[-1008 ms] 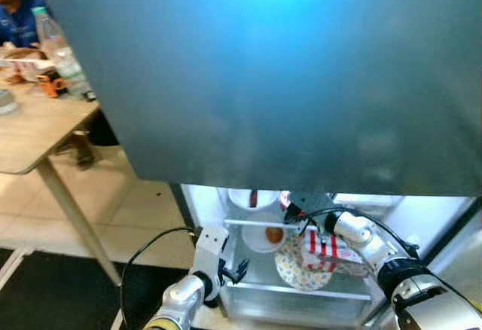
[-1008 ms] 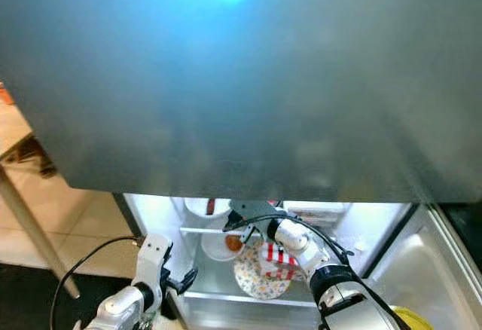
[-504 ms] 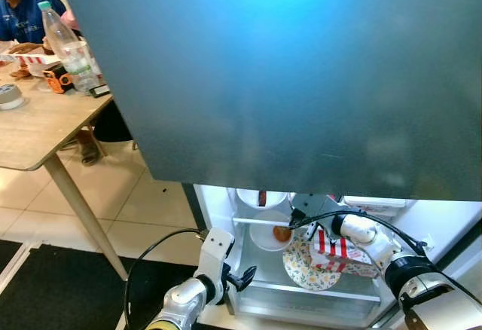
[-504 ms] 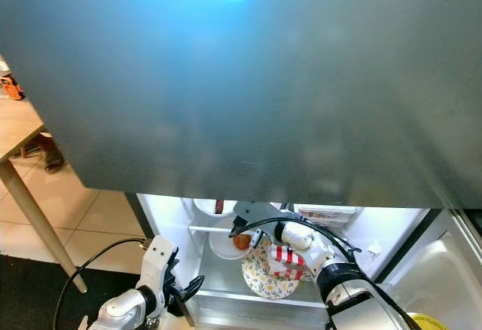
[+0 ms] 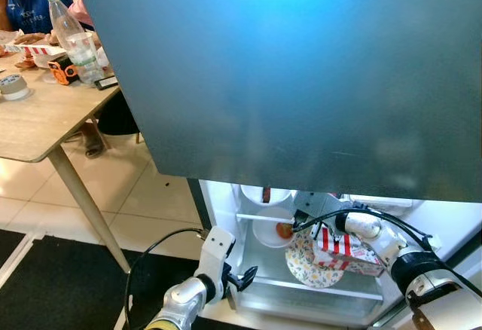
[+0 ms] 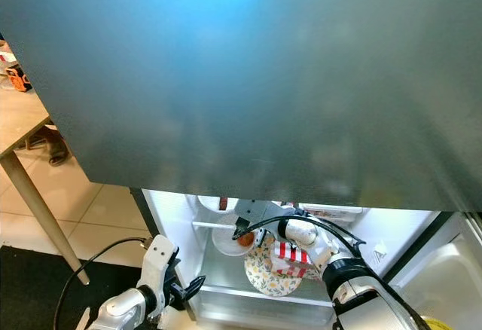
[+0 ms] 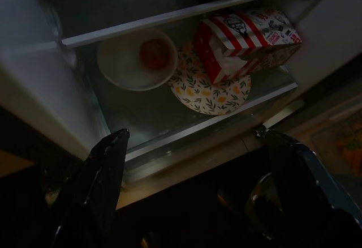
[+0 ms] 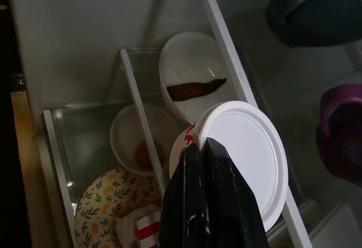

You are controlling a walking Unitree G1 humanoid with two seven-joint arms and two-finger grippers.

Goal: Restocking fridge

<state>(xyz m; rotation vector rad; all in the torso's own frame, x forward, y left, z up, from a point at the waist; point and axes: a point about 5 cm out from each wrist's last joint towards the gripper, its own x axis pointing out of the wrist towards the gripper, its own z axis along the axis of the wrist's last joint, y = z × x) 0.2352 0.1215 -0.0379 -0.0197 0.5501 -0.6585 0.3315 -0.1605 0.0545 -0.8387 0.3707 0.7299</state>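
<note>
Down in the fridge (image 5: pixel 226 209), the right gripper (image 8: pixel 202 163) has its fingers pinched together against the edge of a tub (image 8: pixel 240 163) with a white lid; can't tell if they actually grip the rim or just sit over it. The tub is at the shelf rail (image 8: pixel 243 89), above the lower shelf. Beyond it on the upper shelf is a white bowl (image 8: pixel 189 81) with a dark strip of food in it. Below are a small bowl (image 7: pixel 136 60) holding something orange-brown, a floral plate (image 7: pixel 212 92), and a red-striped box (image 7: pixel 243 38) lying partly on that plate. Looks like a KFC logo on the box, print too small to read.

Risk-wise: that edge pinch looks marginal, so the tub could tip or catch the rail and drop onto the bowl.

Left gripper (image 7: pixel 192 174) hangs outside the fridge front, fingers spread wide, empty.
</note>
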